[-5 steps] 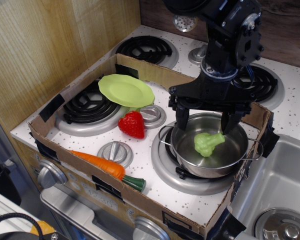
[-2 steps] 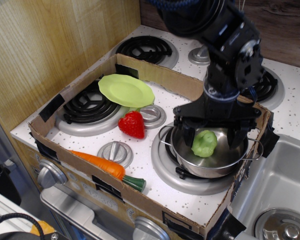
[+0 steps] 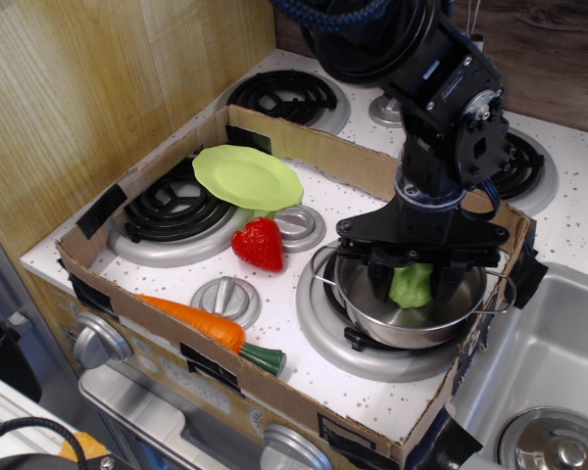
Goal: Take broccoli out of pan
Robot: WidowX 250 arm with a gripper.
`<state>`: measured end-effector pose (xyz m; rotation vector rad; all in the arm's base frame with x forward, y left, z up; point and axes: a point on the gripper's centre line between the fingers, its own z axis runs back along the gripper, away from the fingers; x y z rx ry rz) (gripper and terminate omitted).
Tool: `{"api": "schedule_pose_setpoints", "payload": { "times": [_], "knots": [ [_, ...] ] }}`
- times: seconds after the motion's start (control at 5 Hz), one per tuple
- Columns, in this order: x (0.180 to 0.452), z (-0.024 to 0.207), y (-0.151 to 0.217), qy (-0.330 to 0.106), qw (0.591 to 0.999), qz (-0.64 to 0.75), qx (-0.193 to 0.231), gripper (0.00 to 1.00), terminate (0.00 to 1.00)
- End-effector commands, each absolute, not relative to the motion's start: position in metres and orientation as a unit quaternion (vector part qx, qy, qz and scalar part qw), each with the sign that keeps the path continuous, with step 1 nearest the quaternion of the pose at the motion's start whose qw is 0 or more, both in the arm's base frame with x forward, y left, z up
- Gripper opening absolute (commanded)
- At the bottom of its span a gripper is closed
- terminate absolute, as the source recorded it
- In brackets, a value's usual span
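Note:
The broccoli (image 3: 411,284), a pale green lumpy toy, sits inside the pan (image 3: 372,315), a shiny steel pot on the front right burner. My gripper (image 3: 413,290) reaches down into the pan from above. Its black fingers (image 3: 382,276) stand close on both sides of the broccoli and press against it. The broccoli stands upright between them, low in the pan; its top is hidden by the gripper.
A cardboard wall (image 3: 304,145) rings the stove top. A red strawberry (image 3: 261,244), a lime-green plate (image 3: 247,177) and an orange carrot (image 3: 201,321) lie left of the pan. A sink (image 3: 559,372) is at the right.
The gripper dropped into the pan and its fingers closed from wide apart onto the broccoli. The broccoli turned from lying sideways to upright between them.

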<state>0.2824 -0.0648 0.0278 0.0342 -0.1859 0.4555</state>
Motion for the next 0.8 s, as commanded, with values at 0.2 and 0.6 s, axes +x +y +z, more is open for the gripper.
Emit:
{"api": "schedule_pose_setpoints", "payload": {
  "times": [0.2, 0.6],
  "knots": [
    [0.297, 0.093, -0.046, -0.097, 0.968, 0.227, 0.039, 0.00, 0.00],
    [0.312, 0.142, 0.002, -0.065, 0.978, 0.195, 0.031, 0.00, 0.00]
  ]
}}
